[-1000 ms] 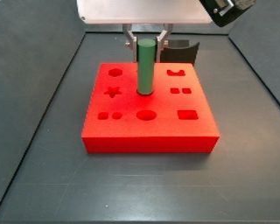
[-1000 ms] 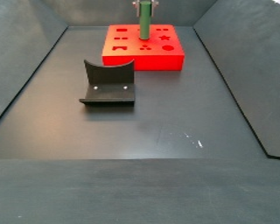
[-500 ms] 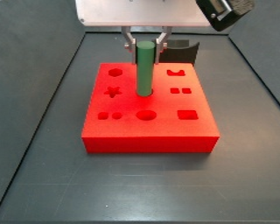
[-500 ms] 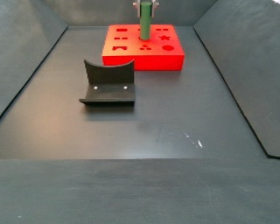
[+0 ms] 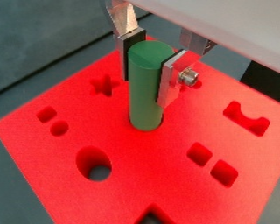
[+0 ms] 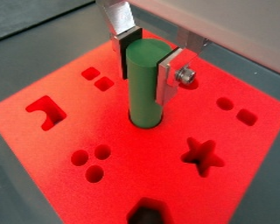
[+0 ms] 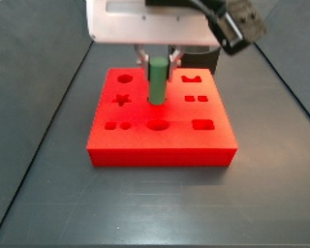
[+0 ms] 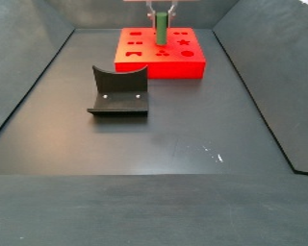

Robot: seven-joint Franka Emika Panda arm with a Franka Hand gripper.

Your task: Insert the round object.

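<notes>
The round object is a green peg (image 7: 159, 82) standing upright on the red block (image 7: 158, 140). Its lower end sits in a round hole near the block's middle. My gripper (image 7: 159, 60) is shut on the peg's upper part, straight above the block. Both wrist views show the silver fingers with dark pads pressed on either side of the peg (image 5: 146, 92) (image 6: 145, 87), with the gripper (image 5: 150, 59) (image 6: 149, 57) above the red block (image 5: 166, 175) (image 6: 254, 144). In a side view the peg (image 8: 160, 29) and gripper (image 8: 160, 12) stand over the block (image 8: 160, 62) at the far end.
The block has several other cut-outs, among them a star (image 7: 121, 99), a round hole (image 7: 161, 124) and a square (image 7: 207, 124). The dark fixture (image 8: 118, 91) stands on the floor apart from the block. Dark walls line the floor on both sides.
My gripper has moved down with the peg. Less of the peg shows above the red block than before.
</notes>
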